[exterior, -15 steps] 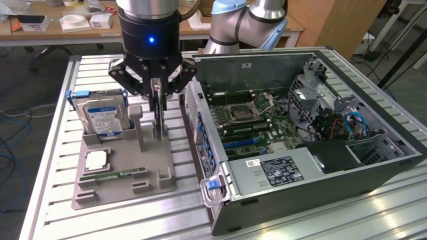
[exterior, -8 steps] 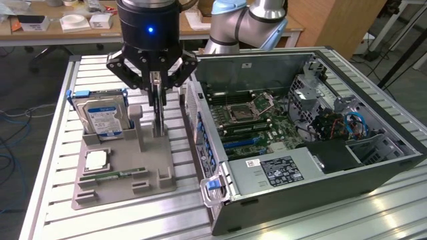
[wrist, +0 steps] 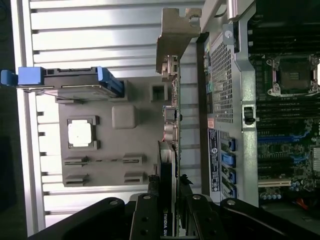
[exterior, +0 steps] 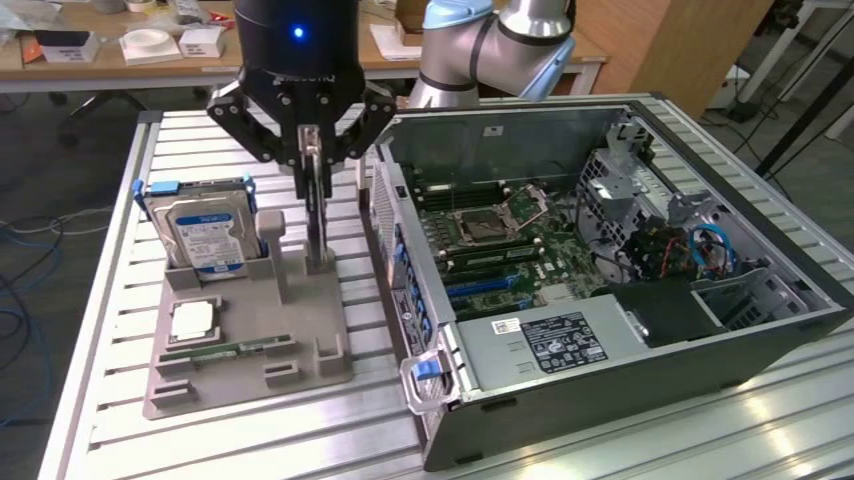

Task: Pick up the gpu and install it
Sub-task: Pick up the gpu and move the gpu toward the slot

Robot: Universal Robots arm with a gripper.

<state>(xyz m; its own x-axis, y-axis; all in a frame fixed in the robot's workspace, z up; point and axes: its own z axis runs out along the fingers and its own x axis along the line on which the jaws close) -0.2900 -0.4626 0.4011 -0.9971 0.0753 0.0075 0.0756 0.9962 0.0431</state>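
Observation:
The gpu (exterior: 316,225) stands on edge, thin and dark, with its lower end at the grey holder tray (exterior: 300,340). My gripper (exterior: 314,185) comes down from above and is shut on the card's upper edge. In the wrist view the gpu (wrist: 170,125) runs away from my gripper (wrist: 168,186), and its silver end bracket (wrist: 175,35) is at the far end. The fingers (wrist: 150,200) press the card from both sides. The open computer case (exterior: 601,260) lies beside the tray on the exterior view's right, with its motherboard (exterior: 494,250) exposed.
On the tray stand a hard drive (exterior: 207,235) in blue rails, a square processor chip (exterior: 194,320) and a slim memory stick (exterior: 240,348). The case's rear wall (wrist: 222,100) is close beside the card. Everything rests on a slatted aluminium table (exterior: 107,330).

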